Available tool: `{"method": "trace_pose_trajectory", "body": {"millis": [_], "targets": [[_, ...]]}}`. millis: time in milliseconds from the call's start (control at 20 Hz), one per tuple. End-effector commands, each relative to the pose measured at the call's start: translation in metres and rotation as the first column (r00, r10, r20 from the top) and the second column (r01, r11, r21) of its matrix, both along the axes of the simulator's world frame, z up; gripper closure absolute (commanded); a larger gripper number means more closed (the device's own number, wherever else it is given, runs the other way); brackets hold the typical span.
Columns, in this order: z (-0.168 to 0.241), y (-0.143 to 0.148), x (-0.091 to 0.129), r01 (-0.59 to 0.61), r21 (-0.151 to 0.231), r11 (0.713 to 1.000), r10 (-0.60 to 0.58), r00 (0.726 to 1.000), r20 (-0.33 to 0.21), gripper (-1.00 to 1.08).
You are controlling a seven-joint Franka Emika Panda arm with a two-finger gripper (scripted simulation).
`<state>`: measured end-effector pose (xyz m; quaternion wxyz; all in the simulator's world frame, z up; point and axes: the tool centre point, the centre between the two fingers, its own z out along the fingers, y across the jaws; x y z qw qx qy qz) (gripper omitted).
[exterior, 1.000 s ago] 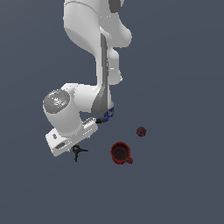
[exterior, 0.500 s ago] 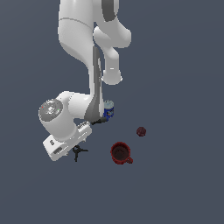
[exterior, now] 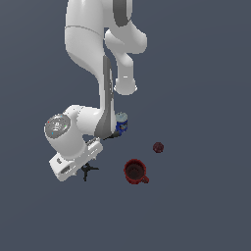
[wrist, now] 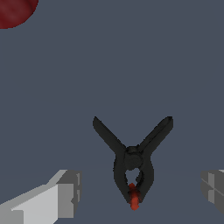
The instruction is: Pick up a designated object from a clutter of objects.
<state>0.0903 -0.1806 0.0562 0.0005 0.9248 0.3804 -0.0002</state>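
The small black clamp (wrist: 132,165) lies flat with two prongs splayed and a red tip (wrist: 134,199) at its closed end. My gripper (wrist: 138,192) is open and straddles it: one grey finger (wrist: 61,194) shows on one side and the other finger (wrist: 213,186) on the opposite side, both clear of the clamp. In the exterior view the clamp (exterior: 89,170) pokes out just beside the white hand (exterior: 68,164), which hides the fingers.
A red mug (exterior: 135,172) stands to the exterior view's right of the clamp. A dark red ball (exterior: 158,147) lies beyond the mug, and a blue can (exterior: 121,122) stands behind the arm. A dark red shape (wrist: 15,11) shows at the wrist picture's corner.
The hand has moved lower and a little toward the exterior view's left, settling closer over the clamp. The clamp, mug, ball and can have not moved.
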Motion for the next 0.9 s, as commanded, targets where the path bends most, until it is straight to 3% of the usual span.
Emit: {"method": "trace_pose_trajectory", "body": {"millis": [0, 500, 550, 850], "targets": [[-0.011, 0.0, -0.001, -0.001, 0.0, 1.0, 0.001, 1.0, -0.001, -0.92], [-0.043, 0.0, 0.0, -0.004, 0.001, 1.0, 0.004, 1.0, 0.0, -0.92], [-0.043, 0.0, 0.0, -0.004, 0.001, 1.0, 0.004, 1.0, 0.0, 1.08], [-0.043, 0.0, 0.0, -0.004, 0.001, 1.0, 0.004, 1.0, 0.0, 1.08]]}}
